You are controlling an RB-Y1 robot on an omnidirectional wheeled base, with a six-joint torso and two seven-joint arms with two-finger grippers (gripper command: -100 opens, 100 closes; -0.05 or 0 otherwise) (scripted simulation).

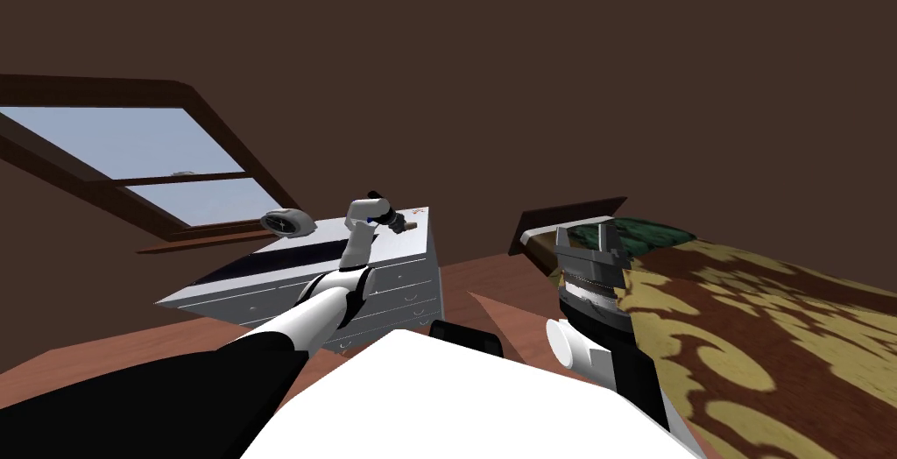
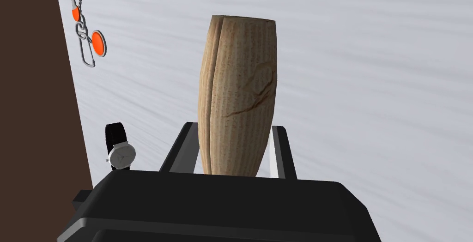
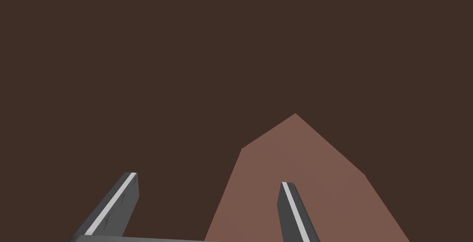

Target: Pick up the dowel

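Because the left pincer clamps the barrel-shaped wooden dowel only near one end, at the white dresser centre-left in the head view, its curved sides may slip free or swing. The right pincer stands open, idle.

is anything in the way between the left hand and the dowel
Nothing visible. The tan, barrel-shaped wooden dowel sits in the left hand, whose fingers press its sides. The black-strapped wristwatch and orange-tagged key ring lie off to one side on the white dresser top, apart from it.
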